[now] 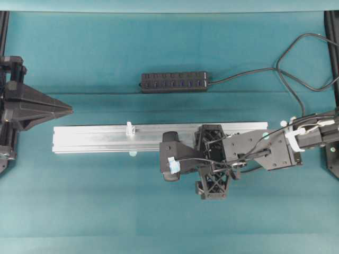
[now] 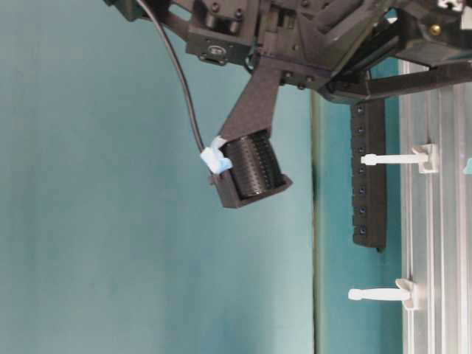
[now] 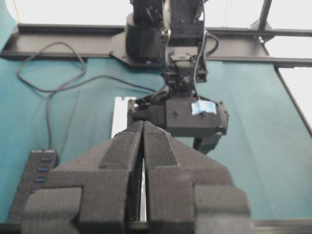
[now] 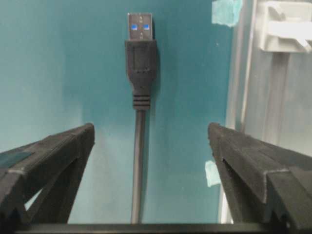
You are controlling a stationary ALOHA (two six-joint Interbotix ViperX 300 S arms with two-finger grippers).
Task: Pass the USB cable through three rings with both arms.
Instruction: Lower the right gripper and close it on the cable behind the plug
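Between the spread fingers of the right hand: USB cable, black, blue-tipped metal plug, ungripped; left hand closed, empty.

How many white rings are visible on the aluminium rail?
2. One ring stands on the rail beside the hub, another past the hub's end. A third may be hidden by the right arm.

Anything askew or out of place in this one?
Nothing stands out. The USB cable lies straight on the mat between the open right gripper fingers, beside the rail. The left gripper is shut, empty.
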